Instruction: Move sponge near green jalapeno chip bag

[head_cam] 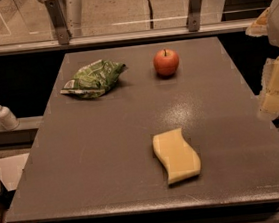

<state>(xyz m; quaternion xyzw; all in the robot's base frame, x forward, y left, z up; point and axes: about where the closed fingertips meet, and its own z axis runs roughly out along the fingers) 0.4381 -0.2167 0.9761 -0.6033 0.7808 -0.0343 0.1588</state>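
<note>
Starting at the far left, you see a white pump bottle [3, 115] on a ledge beside the table [109, 152], well left of the red apple [166, 62]. The green jalapeno chip bag [93, 78] lies crumpled on the tabletop, left of the apple and about level with it, not touching it. The sponge [177, 155] lies flat and untouched well in front of the apple, almost straight toward the near edge, far from the bag. The gripper [277, 93] hangs past the table's right edge, right of the apple; it is open.
</note>
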